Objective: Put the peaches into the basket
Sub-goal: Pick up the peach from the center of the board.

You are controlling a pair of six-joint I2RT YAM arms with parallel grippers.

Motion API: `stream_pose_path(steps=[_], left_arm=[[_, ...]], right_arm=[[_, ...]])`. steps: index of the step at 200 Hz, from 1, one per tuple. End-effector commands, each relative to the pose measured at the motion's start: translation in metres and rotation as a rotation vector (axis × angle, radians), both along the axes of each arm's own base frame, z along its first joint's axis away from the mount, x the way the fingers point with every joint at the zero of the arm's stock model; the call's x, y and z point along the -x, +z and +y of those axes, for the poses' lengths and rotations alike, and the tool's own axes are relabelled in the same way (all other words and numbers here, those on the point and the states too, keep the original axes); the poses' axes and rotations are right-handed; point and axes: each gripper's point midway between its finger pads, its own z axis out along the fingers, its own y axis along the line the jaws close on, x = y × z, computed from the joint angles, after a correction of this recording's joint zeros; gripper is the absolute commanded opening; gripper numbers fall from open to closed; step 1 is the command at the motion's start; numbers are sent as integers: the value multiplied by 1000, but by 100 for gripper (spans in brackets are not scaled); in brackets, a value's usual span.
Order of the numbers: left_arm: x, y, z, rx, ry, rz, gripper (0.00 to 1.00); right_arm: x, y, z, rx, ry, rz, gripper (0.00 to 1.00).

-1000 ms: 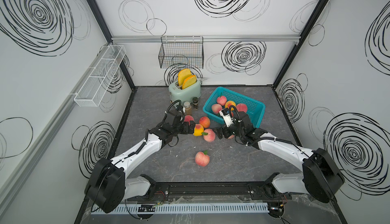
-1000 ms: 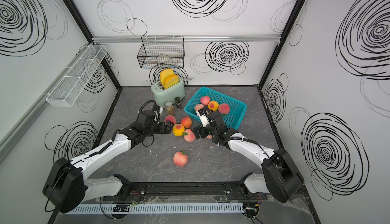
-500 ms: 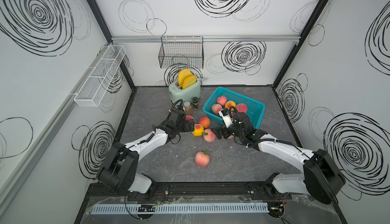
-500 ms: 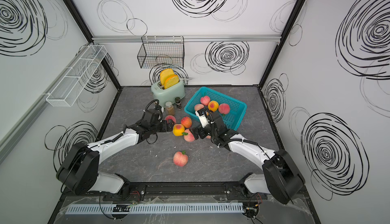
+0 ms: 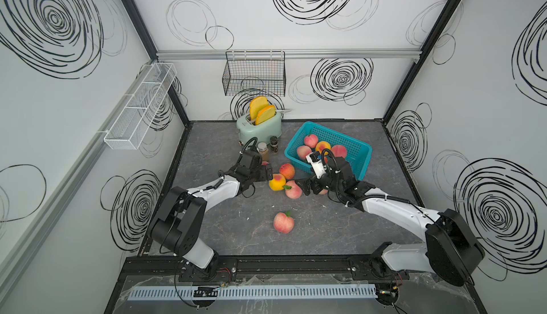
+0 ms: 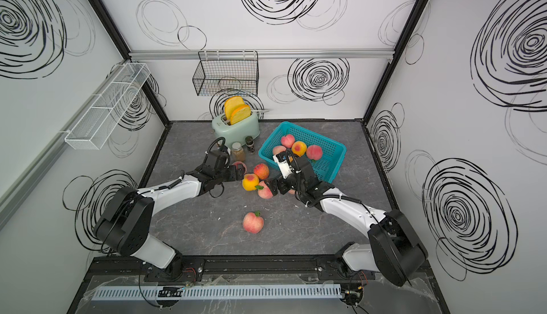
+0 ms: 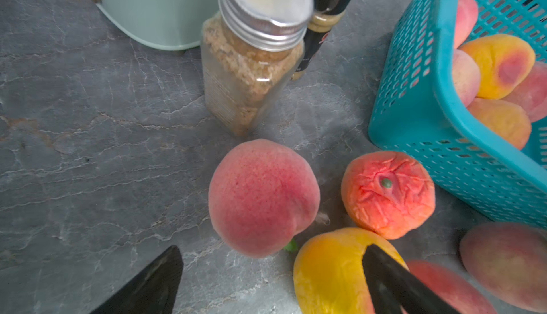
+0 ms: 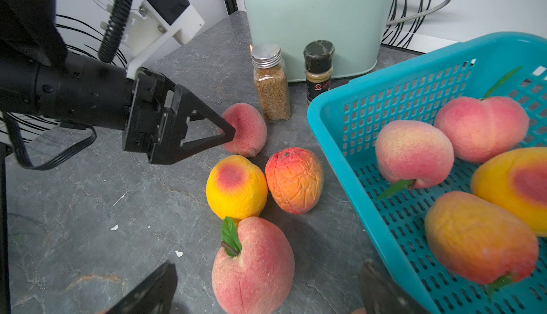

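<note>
Left wrist view – left arm (image 5: 213, 192) has stretched out flatter; left gripper (image 7: 272, 247) gapes wide – pink peach (image 7: 263, 197) just ahead, between its fingers (image 7: 148, 283)

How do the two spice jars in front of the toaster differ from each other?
The silver-lidded jar is clear glass, showing light brown granules; the black-capped jar carries a dark label below its powder. The silver-lidded jar looks wider than the black-capped jar. Both stand upright beside the toaster.

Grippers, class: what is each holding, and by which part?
Nothing is held. The left gripper is open before a pink peach, the right gripper open before a leafy peach.
</note>
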Motion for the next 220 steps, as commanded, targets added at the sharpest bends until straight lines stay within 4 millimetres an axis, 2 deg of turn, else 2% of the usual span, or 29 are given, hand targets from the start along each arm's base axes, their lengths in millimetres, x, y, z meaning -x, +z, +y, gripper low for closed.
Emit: stream_pose_path(steps=[1,56,117,198,220], left_arm=[[-19,12,-3,31,27,-54,98],[-26,1,-9,44,21,-37,98],[-32,-9,-7,41,30,-26,100],[-37,-26,-7,28,29,-3,91],[-37,-29,-7,28,25,0,85]], right_arm=[[3,-5,3,3,22,-4,99],[3,-9,3,11,26,3,99],[3,-10,4,11,30,7,99],[2,-8,2,9,22,-13,99],[2,-9,2,12,23,-11,99]])
